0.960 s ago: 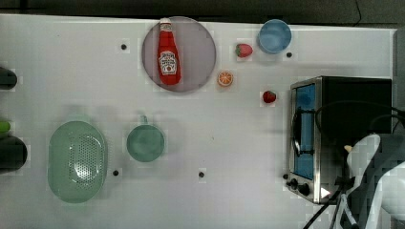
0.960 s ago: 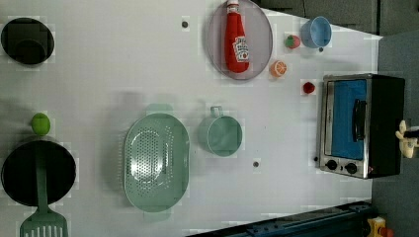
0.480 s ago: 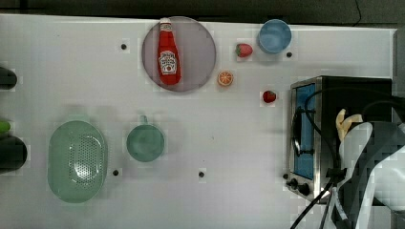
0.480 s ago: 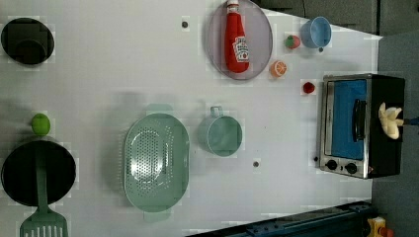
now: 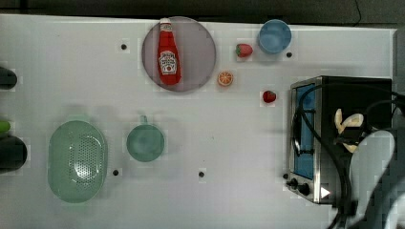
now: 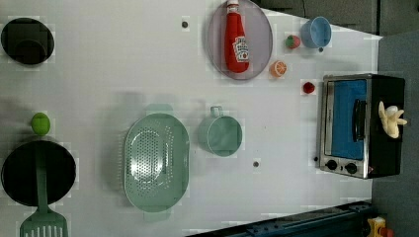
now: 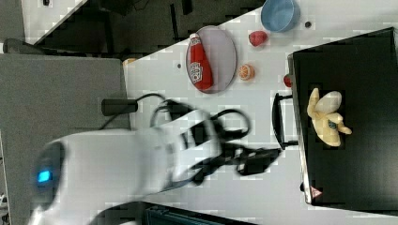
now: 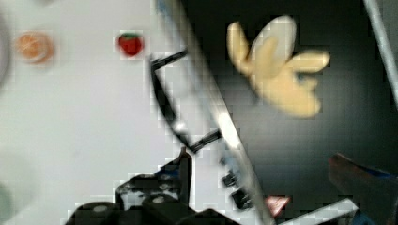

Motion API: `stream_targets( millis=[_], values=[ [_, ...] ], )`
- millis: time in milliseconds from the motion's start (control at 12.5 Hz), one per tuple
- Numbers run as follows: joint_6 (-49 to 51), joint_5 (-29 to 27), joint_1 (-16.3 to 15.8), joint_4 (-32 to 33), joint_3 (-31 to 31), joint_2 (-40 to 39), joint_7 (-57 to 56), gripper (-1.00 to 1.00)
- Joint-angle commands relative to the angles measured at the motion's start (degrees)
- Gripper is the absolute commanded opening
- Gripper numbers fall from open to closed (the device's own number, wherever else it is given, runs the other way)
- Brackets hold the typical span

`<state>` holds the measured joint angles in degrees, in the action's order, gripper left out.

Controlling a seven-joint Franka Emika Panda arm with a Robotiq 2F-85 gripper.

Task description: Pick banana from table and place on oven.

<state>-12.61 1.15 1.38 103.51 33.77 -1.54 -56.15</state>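
I see the banana (image 7: 325,118) lying on the oven's (image 7: 356,61) black top, free of my end effector (image 8: 263,187), whose jaws stand wide open and empty above the oven.

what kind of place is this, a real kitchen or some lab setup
Most likely a robot lab bench staged as a kitchen: a white table with bolt dots, a toaster oven with a banana on top, and a white robot arm trailing cables.
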Motion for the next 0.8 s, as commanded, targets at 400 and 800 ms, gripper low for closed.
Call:
stream_targets(
  millis=[400,800],
  values=[
    [9.53,1.77,-3.20,-3.68,-18.86,10.96,42.13,1.00],
    [13.63,1.72,-3.21,0.66,-26.19,15.91,63.66,1.00]
  ],
)
